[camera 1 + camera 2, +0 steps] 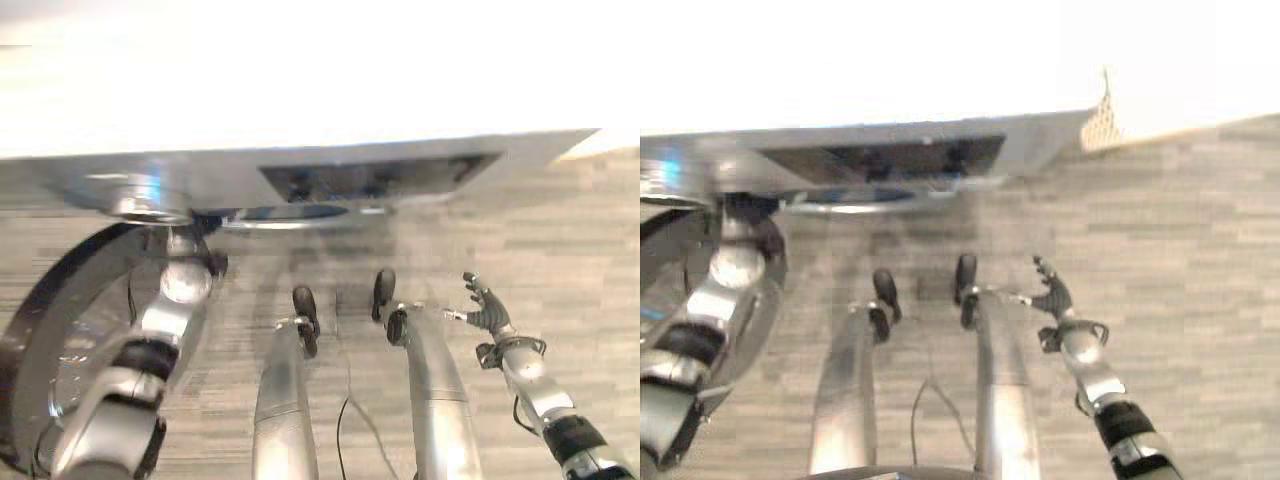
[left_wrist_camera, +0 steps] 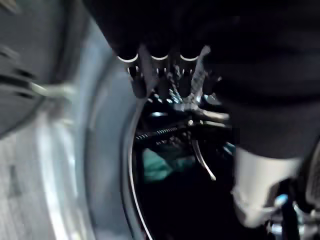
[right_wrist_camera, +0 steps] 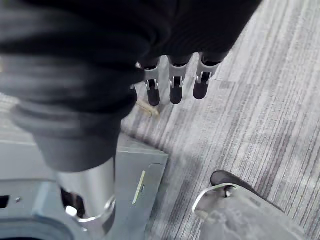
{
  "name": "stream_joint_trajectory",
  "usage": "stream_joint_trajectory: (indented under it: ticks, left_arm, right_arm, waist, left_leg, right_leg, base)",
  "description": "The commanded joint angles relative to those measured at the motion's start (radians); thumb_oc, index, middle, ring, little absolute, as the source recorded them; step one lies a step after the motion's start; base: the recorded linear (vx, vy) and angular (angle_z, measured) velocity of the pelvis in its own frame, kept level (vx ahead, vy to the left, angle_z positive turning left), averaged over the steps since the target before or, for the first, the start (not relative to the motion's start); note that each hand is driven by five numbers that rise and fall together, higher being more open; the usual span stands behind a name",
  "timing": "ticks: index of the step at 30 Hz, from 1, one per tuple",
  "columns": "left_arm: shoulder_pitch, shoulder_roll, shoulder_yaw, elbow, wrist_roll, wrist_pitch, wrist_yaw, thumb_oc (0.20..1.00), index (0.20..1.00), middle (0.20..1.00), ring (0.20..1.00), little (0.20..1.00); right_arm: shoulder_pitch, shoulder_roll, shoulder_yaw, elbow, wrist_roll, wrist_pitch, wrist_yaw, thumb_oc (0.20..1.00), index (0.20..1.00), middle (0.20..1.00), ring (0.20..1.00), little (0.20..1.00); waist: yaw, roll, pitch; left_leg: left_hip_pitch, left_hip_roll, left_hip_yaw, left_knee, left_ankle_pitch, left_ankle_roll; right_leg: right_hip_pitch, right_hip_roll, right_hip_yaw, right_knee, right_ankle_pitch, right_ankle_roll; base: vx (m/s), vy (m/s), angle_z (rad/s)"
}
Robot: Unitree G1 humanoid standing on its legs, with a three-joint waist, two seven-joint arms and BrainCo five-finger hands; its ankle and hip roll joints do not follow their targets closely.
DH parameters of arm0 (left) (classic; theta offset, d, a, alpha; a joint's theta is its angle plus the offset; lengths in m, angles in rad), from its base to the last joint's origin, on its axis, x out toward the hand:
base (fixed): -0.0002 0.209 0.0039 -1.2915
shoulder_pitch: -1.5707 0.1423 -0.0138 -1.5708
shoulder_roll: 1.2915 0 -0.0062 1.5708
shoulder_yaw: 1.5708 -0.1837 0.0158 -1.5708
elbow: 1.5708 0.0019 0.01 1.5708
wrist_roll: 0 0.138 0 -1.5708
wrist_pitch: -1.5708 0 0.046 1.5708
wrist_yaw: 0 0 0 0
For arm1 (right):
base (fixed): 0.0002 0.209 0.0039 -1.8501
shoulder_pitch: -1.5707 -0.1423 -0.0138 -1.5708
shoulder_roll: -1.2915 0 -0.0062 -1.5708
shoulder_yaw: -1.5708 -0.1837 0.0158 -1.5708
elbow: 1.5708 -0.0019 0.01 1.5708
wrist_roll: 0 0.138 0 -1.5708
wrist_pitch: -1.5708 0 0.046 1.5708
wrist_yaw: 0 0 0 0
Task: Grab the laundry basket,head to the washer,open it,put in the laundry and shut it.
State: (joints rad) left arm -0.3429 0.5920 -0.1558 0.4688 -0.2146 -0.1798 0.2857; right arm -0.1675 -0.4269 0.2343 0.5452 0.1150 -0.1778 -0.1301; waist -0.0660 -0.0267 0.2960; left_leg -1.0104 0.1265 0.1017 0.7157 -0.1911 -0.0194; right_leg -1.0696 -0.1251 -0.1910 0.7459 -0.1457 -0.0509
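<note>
The silver-grey washer (image 1: 300, 80) stands in front of me, and its round glass door (image 1: 40, 330) is swung open to my left. My left hand (image 2: 159, 75) reaches into the washer's drum opening, its fingers straight inside the chrome rim (image 2: 131, 165). Past those fingers lies the dark drum, with a teal piece of laundry (image 2: 160, 167) inside. My right hand (image 1: 487, 312) hangs open and holds nothing, over the grey floor to the right of the washer.
A dark recessed panel (image 1: 380, 175) runs along the washer's front, above the drum opening (image 1: 290, 212). Grey striped carpet (image 1: 580, 260) covers the floor to the right. The washer's lower corner (image 3: 137, 175) is close to my right hand.
</note>
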Motion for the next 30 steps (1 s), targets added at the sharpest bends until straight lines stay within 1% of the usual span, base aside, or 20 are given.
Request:
stream_joint_trajectory:
  ticks: [1, 2, 3, 4, 5, 6, 10, 12, 14, 15, 16, 17, 18, 19, 22, 23, 24, 25, 28, 30]
  left_arm:
    - [-0.029, -0.086, -0.006, 0.064, -0.032, -0.057, -0.010, 1.000, 1.000, 1.000, 1.000, 1.000]
    - [0.087, -0.142, 0.006, 0.042, -0.048, -0.057, -0.046, 1.000, 1.000, 1.000, 1.000, 1.000]
    - [0.136, -0.170, 0.005, 0.051, -0.052, -0.050, -0.063, 1.000, 1.000, 1.000, 1.000, 1.000]
    - [0.217, -0.211, 0.008, 0.081, -0.066, -0.038, -0.098, 1.000, 1.000, 1.000, 1.000, 1.000]
    - [0.243, -0.229, 0.007, 0.112, -0.067, -0.028, -0.112, 1.000, 1.000, 1.000, 1.000, 1.000]
    - [0.301, -0.261, 0.006, 0.167, -0.072, -0.012, -0.140, 1.000, 1.000, 1.000, 1.000, 1.000]
    - [0.396, -0.301, 0.027, 0.286, -0.053, 0.018, -0.181, 1.000, 1.000, 1.000, 1.000, 1.000]
    - [0.416, -0.309, 0.027, 0.321, -0.013, 0.025, -0.190, 1.000, 1.000, 1.000, 1.000, 1.000]
    - [0.419, -0.307, 0.021, 0.337, 0.007, 0.029, -0.191, 1.000, 1.000, 1.000, 1.000, 1.000]
    - [0.400, -0.291, 0.017, 0.350, 0.038, 0.030, -0.188, 1.000, 1.000, 1.000, 1.000, 1.000]
    - [0.400, -0.291, 0.017, 0.350, 0.038, 0.030, -0.188, 1.000, 1.000, 1.000, 1.000, 1.000]
    - [0.389, -0.283, 0.014, 0.354, 0.045, 0.030, -0.179, 1.000, 1.000, 1.000, 1.000, 1.000]
    - [0.384, -0.278, 0.016, 0.351, 0.050, 0.032, -0.172, 1.000, 1.000, 1.000, 1.000, 1.000]
    - [0.384, -0.278, 0.016, 0.351, 0.050, 0.032, -0.172, 1.000, 1.000, 1.000, 1.000, 1.000]
    - [0.387, -0.274, 0.024, 0.339, 0.037, 0.028, -0.162, 1.000, 1.000, 1.000, 1.000, 1.000]
    - [0.392, -0.271, 0.027, 0.334, 0.035, 0.027, -0.159, 1.000, 1.000, 1.000, 1.000, 1.000]
    - [0.385, -0.277, 0.028, 0.320, 0.029, 0.025, -0.149, 1.000, 1.000, 1.000, 1.000, 1.000]
    - [0.381, -0.283, 0.030, 0.322, 0.025, 0.025, -0.145, 1.000, 1.000, 1.000, 1.000, 1.000]
    - [0.380, -0.307, 0.030, 0.320, 0.014, 0.027, -0.143, 1.000, 1.000, 1.000, 1.000, 1.000]
    - [0.369, -0.318, 0.020, 0.323, 0.018, 0.028, -0.144, 1.000, 1.000, 1.000, 1.000, 1.000]
  right_arm:
    - [0.048, -0.015, -0.013, -0.003, -0.051, 0.019, -0.027, 1.000, 1.000, 1.000, 1.000, 1.000]
    - [0.067, -0.002, -0.025, 0.032, -0.057, 0.031, -0.023, 1.000, 1.000, 1.000, 1.000, 1.000]
    - [0.078, 0.005, -0.029, 0.046, -0.064, 0.038, -0.019, 1.000, 1.000, 1.000, 1.000, 1.000]
    - [0.094, 0.022, -0.037, 0.082, -0.068, 0.044, -0.010, 1.000, 1.000, 1.000, 1.000, 1.000]
    - [0.099, 0.032, -0.039, 0.101, -0.070, 0.046, -0.006, 1.000, 1.000, 1.000, 1.000, 1.000]
    - [0.112, 0.048, -0.049, 0.137, -0.079, 0.055, -0.003, 1.000, 1.000, 1.000, 1.000, 1.000]
    - [0.142, 0.079, -0.071, 0.207, -0.091, 0.066, 0.013, 1.000, 1.000, 1.000, 1.000, 1.000]
    - [0.157, 0.088, -0.074, 0.229, -0.106, 0.067, 0.017, 1.000, 1.000, 1.000, 1.000, 1.000]
    - [0.163, 0.093, -0.070, 0.229, -0.121, 0.072, 0.015, 1.000, 1.000, 1.000, 1.000, 1.000]
    - [0.156, 0.101, -0.066, 0.244, -0.124, 0.076, 0.017, 1.000, 1.000, 1.000, 1.000, 1.000]
    - [0.156, 0.101, -0.066, 0.244, -0.124, 0.076, 0.017, 1.000, 1.000, 1.000, 1.000, 1.000]
    - [0.150, 0.105, -0.051, 0.248, -0.124, 0.065, 0.014, 1.000, 1.000, 1.000, 1.000, 1.000]
    - [0.155, 0.110, -0.044, 0.254, -0.125, 0.066, 0.019, 1.000, 1.000, 1.000, 1.000, 1.000]
    - [0.154, 0.110, -0.044, 0.254, -0.125, 0.065, 0.019, 1.000, 1.000, 1.000, 1.000, 1.000]
    - [0.161, 0.117, -0.041, 0.259, -0.128, 0.069, 0.024, 1.000, 1.000, 1.000, 1.000, 1.000]
    - [0.170, 0.118, -0.043, 0.253, -0.129, 0.070, 0.022, 1.000, 1.000, 1.000, 1.000, 1.000]
    - [0.153, 0.115, -0.032, 0.248, -0.115, 0.069, 0.020, 1.000, 1.000, 1.000, 1.000, 1.000]
    - [0.141, 0.111, -0.028, 0.245, -0.110, 0.067, 0.018, 1.000, 1.000, 1.000, 1.000, 1.000]
    - [0.131, 0.093, -0.038, 0.250, -0.104, 0.067, 0.009, 1.000, 1.000, 1.000, 1.000, 1.000]
    - [0.131, 0.079, -0.050, 0.255, -0.107, 0.074, 0.003, 1.000, 1.000, 1.000, 1.000, 1.000]
  waist:
    - [-0.001, 0.014, -0.019]
    - [0.017, 0.008, -0.013]
    - [0.025, 0.003, -0.004]
    - [0.039, 0.000, -0.007]
    - [0.041, -0.006, -0.006]
    - [0.049, -0.009, -0.015]
    - [0.062, -0.017, -0.069]
    - [0.065, -0.016, -0.108]
    - [0.068, -0.013, -0.116]
    - [0.069, -0.003, -0.102]
    - [0.069, -0.003, -0.102]
    - [0.076, 0.007, -0.093]
    - [0.078, 0.012, -0.097]
    - [0.078, 0.012, -0.098]
    - [0.098, 0.006, -0.126]
    - [0.110, 0.001, -0.139]
    - [0.139, -0.007, -0.142]
    - [0.151, -0.004, -0.145]
    - [0.160, 0.023, -0.131]
    - [0.155, 0.029, -0.108]
  left_leg:
    - [0.125, 0.012, -0.066, -0.114, 0.047, -0.024]
    - [0.260, -0.006, -0.062, -0.213, 0.069, -0.026]
    - [0.333, -0.018, -0.060, -0.263, 0.083, -0.027]
    - [0.448, -0.033, -0.057, -0.349, 0.103, -0.028]
    - [0.497, -0.048, -0.052, -0.400, 0.139, -0.022]
    - [0.600, -0.064, -0.045, -0.478, 0.154, -0.023]
    - [0.791, -0.090, -0.029, -0.624, 0.176, -0.014]
    - [0.860, -0.104, -0.015, -0.696, 0.180, -0.007]
    - [0.904, -0.109, -0.001, -0.744, 0.194, -0.001]
    - [0.910, -0.097, 0.002, -0.754, 0.213, 0.009]
    - [0.910, -0.097, 0.002, -0.754, 0.213, 0.009]
    - [0.902, -0.086, 0.000, -0.758, 0.236, 0.015]
    - [0.910, -0.085, 0.001, -0.764, 0.251, 0.015]
    - [0.908, -0.085, 0.001, -0.764, 0.252, 0.014]
    - [0.878, -0.086, -0.013, -0.775, 0.288, 0.013]
    - [0.857, -0.084, -0.012, -0.771, 0.297, 0.013]
    - [0.800, -0.078, -0.021, -0.760, 0.346, -0.010]
    - [0.764, -0.073, -0.026, -0.764, 0.375, -0.028]
    - [0.717, -0.064, -0.041, -0.785, 0.427, -0.068]
    - [0.702, -0.071, -0.038, -0.773, 0.415, -0.075]
  right_leg:
    - [0.193, -0.012, 0.024, -0.149, -0.010, 0.105]
    - [0.325, -0.011, 0.012, -0.241, 0.013, 0.111]
    - [0.400, -0.012, 0.002, -0.290, 0.027, 0.115]
    - [0.520, -0.016, -0.014, -0.372, 0.050, 0.123]
    - [0.579, -0.020, -0.026, -0.431, 0.086, 0.122]
    - [0.688, -0.021, -0.040, -0.509, 0.109, 0.136]
    - [0.881, -0.024, -0.046, -0.673, 0.168, 0.176]
    - [0.920, -0.025, -0.040, -0.726, 0.198, 0.197]
    - [0.930, -0.026, -0.026, -0.724, 0.210, 0.211]
    - [0.903, -0.019, -0.010, -0.641, 0.173, 0.218]
    - [0.903, -0.019, -0.009, -0.641, 0.173, 0.218]
    - [0.910, -0.003, 0.012, -0.505, 0.127, 0.220]
    - [0.937, 0.013, 0.029, -0.443, 0.091, 0.209]
    - [0.936, 0.014, 0.029, -0.444, 0.093, 0.209]
    - [0.998, 0.060, 0.084, -0.350, 0.058, 0.200]
    - [1.022, 0.076, 0.105, -0.353, 0.055, 0.194]
    - [1.108, 0.105, 0.103, -0.509, -0.040, 0.146]
    - [1.114, 0.127, 0.110, -0.569, -0.055, 0.130]
    - [1.105, 0.162, 0.098, -0.636, -0.055, 0.104]
    - [1.084, 0.155, 0.079, -0.637, -0.037, 0.098]
  base:
    - [0.03, 0.011, 0.34]
    - [0.08, 0.031, 0.46]
    - [0.16, 0.060, 0.43]
    - [0.08, 0.059, 0.38]
    - [0.15, 0.107, 0.27]
    - [0.08, 0.127, 0.41]
    - [0.15, 0.181, 0.12]
    - [0.11, 0.198, -0.15]
    - [-0.08, 0.175, -0.37]
    - [-0.17, 0.176, -0.59]
    - [-0.35, 0.119, -0.53]
    - [-0.27, 0.065, -0.08]
    - [-0.27, 0.064, 0.08]
    - [-0.15, 0.012, 0.11]
    - [-0.24, -0.069, 0.20]
    - [-0.39, -0.215, 0.28]
    - [-0.43, -0.245, 0.16]
    - [-0.41, -0.225, 0.17]
    - [-0.33, -0.109, 0.05]
    - [-0.34, -0.008, 0.39]
